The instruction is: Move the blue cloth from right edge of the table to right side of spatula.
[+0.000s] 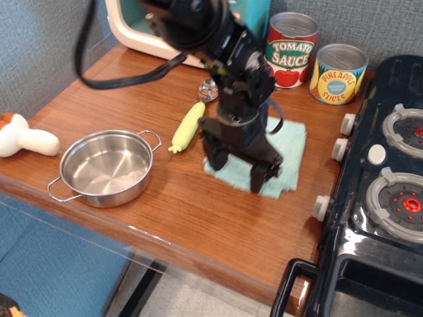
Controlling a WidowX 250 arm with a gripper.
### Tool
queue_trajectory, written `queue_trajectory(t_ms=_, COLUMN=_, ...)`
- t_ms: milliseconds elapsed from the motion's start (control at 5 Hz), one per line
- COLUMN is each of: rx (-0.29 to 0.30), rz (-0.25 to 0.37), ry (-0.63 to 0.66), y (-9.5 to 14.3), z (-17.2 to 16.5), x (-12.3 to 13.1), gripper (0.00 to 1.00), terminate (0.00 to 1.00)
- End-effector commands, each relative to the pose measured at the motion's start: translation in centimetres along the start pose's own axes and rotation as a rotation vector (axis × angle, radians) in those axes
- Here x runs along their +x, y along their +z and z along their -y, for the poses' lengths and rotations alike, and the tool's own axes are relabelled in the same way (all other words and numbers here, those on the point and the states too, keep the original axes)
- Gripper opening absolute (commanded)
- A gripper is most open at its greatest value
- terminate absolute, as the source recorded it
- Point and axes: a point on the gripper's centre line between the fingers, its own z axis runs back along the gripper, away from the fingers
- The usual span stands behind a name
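Note:
The blue cloth (289,146) lies flat on the table (112,99), next to the black stove and to the right of the spatula. The spatula has a yellow-green handle (188,125) and a metal head (209,88) pointing toward the back. My gripper (237,169) points down over the cloth's front left part. Its two fingers (259,178) are spread apart, with their tips at the cloth's surface. The arm hides the cloth's middle. Nothing is held between the fingers.
A steel pot (106,167) stands at the front left, with a toy mushroom (23,137) beyond it at the left edge. Tomato sauce (289,50) and pineapple (338,74) cans stand at the back. The black toy stove (383,185) borders the right side. A toy appliance (142,26) is at the back left.

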Motion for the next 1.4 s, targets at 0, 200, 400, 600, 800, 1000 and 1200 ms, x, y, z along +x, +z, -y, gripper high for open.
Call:
queue_trajectory(t_ms=0, rx=0.025, rz=0.008, ry=0.012, y=-1.9, z=-0.8, x=3.2, gripper=1.0, terminate=0.0)
queue_trajectory(t_ms=200, rx=0.032, rz=0.007, ry=0.021, y=-1.7, z=-1.2, x=4.7, gripper=1.0, terminate=0.0)
queue_trajectory(t_ms=400, rx=0.038, rz=0.037, ry=0.013, y=1.0, z=-1.7, x=5.9, gripper=1.0, terminate=0.0)
queue_trajectory(t_ms=600, rx=0.035, rz=0.078, ry=-0.013, y=4.8, z=-1.8, x=8.3, gripper=1.0, terminate=0.0)
queue_trajectory(t_ms=800, rx=0.03, rz=0.091, ry=-0.033, y=7.9, z=-1.6, x=9.9, gripper=1.0, terminate=0.0)
queue_trajectory(t_ms=1000, rx=0.014, rz=0.097, ry=-0.037, y=10.2, z=-2.5, x=9.8, gripper=1.0, terminate=0.0)
queue_trajectory(t_ms=1200, rx=-0.006, rz=0.061, ry=-0.065, y=11.1, z=-3.4, x=8.3, gripper=1.0, terminate=0.0)
